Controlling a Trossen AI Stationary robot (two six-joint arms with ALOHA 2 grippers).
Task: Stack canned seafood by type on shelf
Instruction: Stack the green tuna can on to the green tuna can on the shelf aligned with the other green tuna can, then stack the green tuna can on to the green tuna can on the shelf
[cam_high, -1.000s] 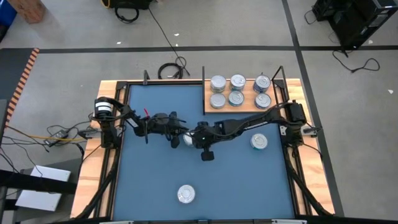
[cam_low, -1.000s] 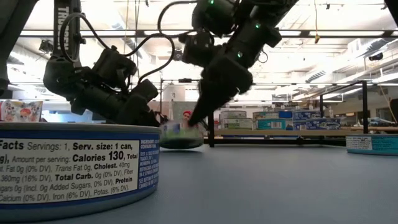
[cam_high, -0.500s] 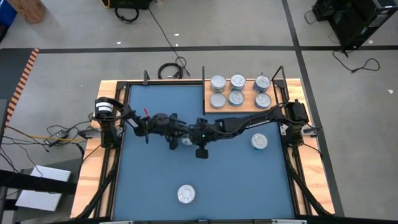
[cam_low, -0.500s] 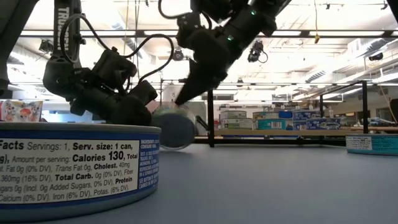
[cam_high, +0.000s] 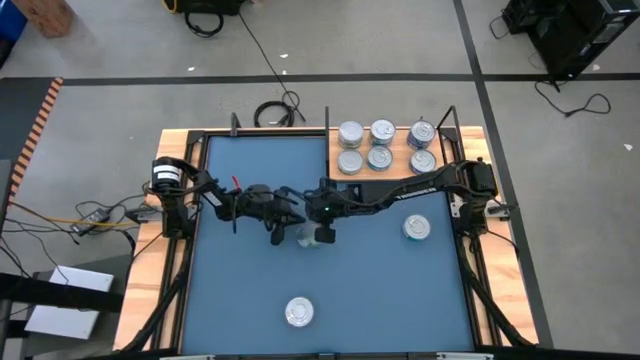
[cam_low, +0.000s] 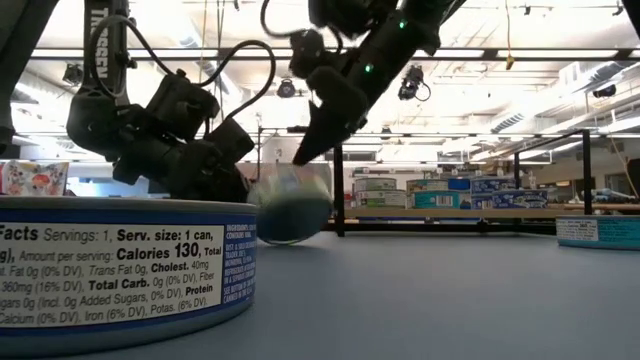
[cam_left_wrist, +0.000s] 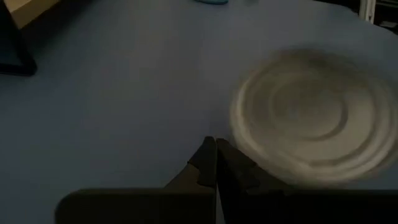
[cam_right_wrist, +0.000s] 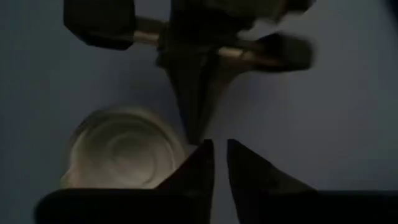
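A round tin (cam_low: 290, 205) lies on the blue mat (cam_high: 380, 290) near the table's middle, blurred and tilted, its ringed silver lid (cam_left_wrist: 311, 124) facing my left wrist view. My left gripper (cam_low: 243, 188) is shut, its tips close beside the tin's rim. My right gripper (cam_low: 300, 158) hangs above the tin, clear of it, with a narrow gap between its fingertips (cam_right_wrist: 219, 155). The wooden shelf (cam_high: 395, 175) at the far right holds several tins (cam_high: 381, 131). Two more tins (cam_high: 416, 228) (cam_high: 298, 312) rest flat on the mat. My left gripper has its shut fingertips (cam_right_wrist: 194, 134) at the tin's rim (cam_right_wrist: 177, 140), coming in nearly level from the table's left. Whether they touch it I cannot tell, since the tin is blurred.
The near tin fills the low view's left foreground (cam_low: 120, 270). A black frame (cam_high: 200, 180) edges the mat, and two upright posts (cam_high: 328, 140) stand at the shelf's sides. Open mat lies between the near tin and the right tin.
My right gripper has risen off the tin and drawn toward the far edge. The tin, which lay tilted under its tip, was tipped up onto its edge against my left gripper and is now toppling over.
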